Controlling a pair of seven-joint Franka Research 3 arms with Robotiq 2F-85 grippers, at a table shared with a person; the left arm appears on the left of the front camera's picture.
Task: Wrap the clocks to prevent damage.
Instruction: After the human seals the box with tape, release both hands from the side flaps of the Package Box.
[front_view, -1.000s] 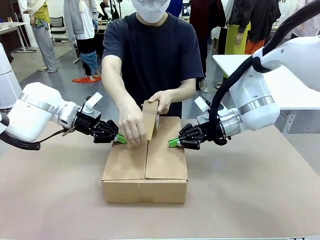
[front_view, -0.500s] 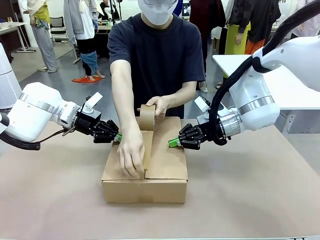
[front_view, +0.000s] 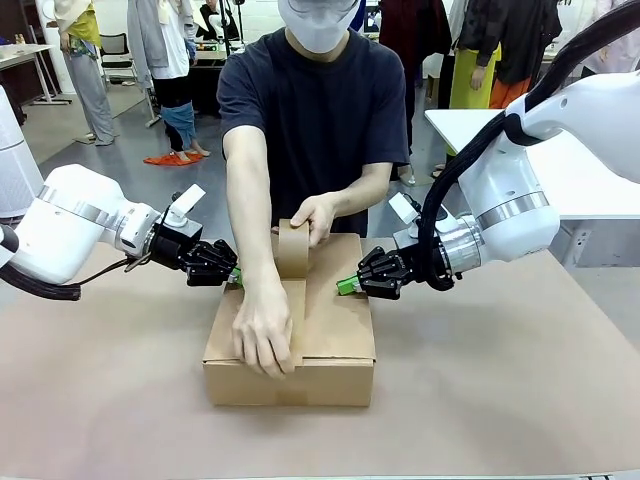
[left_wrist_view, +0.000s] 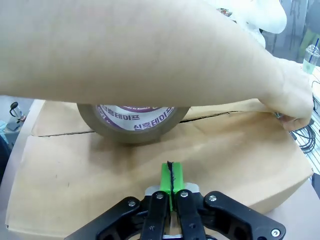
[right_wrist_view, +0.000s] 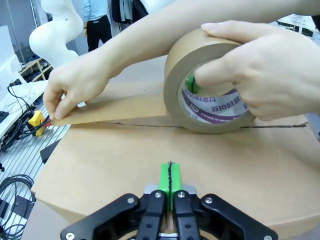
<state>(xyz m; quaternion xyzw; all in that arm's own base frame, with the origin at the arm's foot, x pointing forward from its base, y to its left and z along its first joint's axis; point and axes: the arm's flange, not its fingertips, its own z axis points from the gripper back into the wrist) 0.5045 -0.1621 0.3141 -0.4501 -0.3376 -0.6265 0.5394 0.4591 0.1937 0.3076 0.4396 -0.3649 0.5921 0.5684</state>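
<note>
Left hand (front_view: 238, 277), its tips pressed together, lies at one side edge of the closed cardboard box (front_view: 335, 330) on the tabletop (front_view: 500, 380); right hand (front_view: 347, 286), likewise pressed together, lies at the opposite edge; between them the person's fingers (front_view: 268, 350) press brown tape (right_wrist_view: 115, 110) along the seam; the tape roll (front_view: 292, 250) stands just beyond.

One cardboard box (front_view: 335, 330) is counted on one counter (front_view: 500, 390). One roll of brown tape (front_view: 291, 250) is seen, with one strip of tape (right_wrist_view: 115, 109) running off it. Two end effectors are counted: the left end effector (front_view: 235, 277) and the right end effector (front_view: 345, 286). Two hands of one person are counted — the hand on the roll (front_view: 315, 215) and the hand at the box front (front_view: 263, 335).
</note>
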